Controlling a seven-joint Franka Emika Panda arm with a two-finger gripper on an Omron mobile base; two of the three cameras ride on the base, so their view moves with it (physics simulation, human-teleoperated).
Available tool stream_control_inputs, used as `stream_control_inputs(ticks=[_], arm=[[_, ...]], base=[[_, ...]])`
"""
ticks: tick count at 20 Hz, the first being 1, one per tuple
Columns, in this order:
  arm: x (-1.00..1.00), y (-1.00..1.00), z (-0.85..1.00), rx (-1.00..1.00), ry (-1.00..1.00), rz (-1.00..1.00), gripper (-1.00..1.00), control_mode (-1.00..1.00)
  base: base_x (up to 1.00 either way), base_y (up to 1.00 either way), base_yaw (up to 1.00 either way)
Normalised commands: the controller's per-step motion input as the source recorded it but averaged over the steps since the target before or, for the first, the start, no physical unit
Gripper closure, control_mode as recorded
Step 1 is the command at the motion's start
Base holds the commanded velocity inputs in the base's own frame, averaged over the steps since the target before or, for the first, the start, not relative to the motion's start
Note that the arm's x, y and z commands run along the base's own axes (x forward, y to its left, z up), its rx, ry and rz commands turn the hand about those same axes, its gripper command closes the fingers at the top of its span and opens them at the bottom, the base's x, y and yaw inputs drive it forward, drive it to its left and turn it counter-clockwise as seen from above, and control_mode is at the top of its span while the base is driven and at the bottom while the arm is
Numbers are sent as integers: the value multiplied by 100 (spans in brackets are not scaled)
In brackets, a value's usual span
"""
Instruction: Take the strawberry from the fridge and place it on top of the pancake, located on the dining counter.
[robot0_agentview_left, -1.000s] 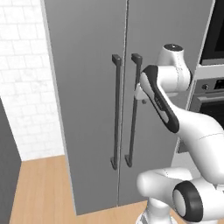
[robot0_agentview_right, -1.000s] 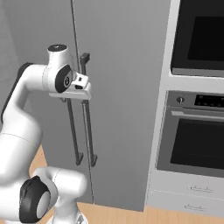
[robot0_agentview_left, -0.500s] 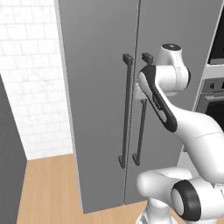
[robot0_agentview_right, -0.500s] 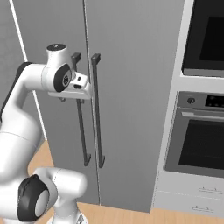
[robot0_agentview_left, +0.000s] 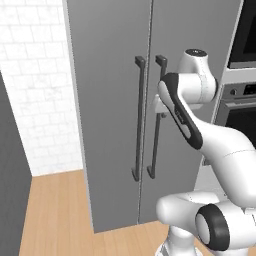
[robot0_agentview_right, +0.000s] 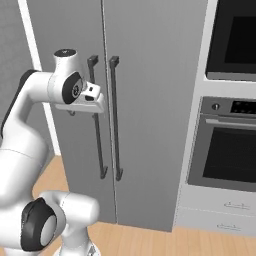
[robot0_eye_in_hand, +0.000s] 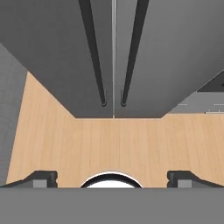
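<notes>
Currently the hand (robot0_eye_in_hand: 112, 177) hangs released, its two dark fingertips (robot0_eye_in_hand: 41, 178) spread wide with nothing between them. It faces the fridge (robot0_agentview_left: 110, 75) (both grey doors shut), whose two long dark bar handles (robot0_agentview_right: 114, 120) run side by side along the door seam toward twelve o'clock in the hand view. Light wood floor (robot0_eye_in_hand: 113, 140) lies beneath, and a built-in oven (robot0_agentview_right: 225, 150) stands at the fridge's three o'clock.
</notes>
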Motion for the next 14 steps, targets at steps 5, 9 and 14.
stream_control_inputs(ticks=[5, 9, 14], arm=[[0, 0, 0, 0, 0, 0, -100, -100], [10, -13, -8, 0, -12, 1, -100, -100], [38, -25, -16, 0, -33, 0, -100, -100]], base=[[-10, 0, 0], [0, 0, 0], [0, 0, 0]])
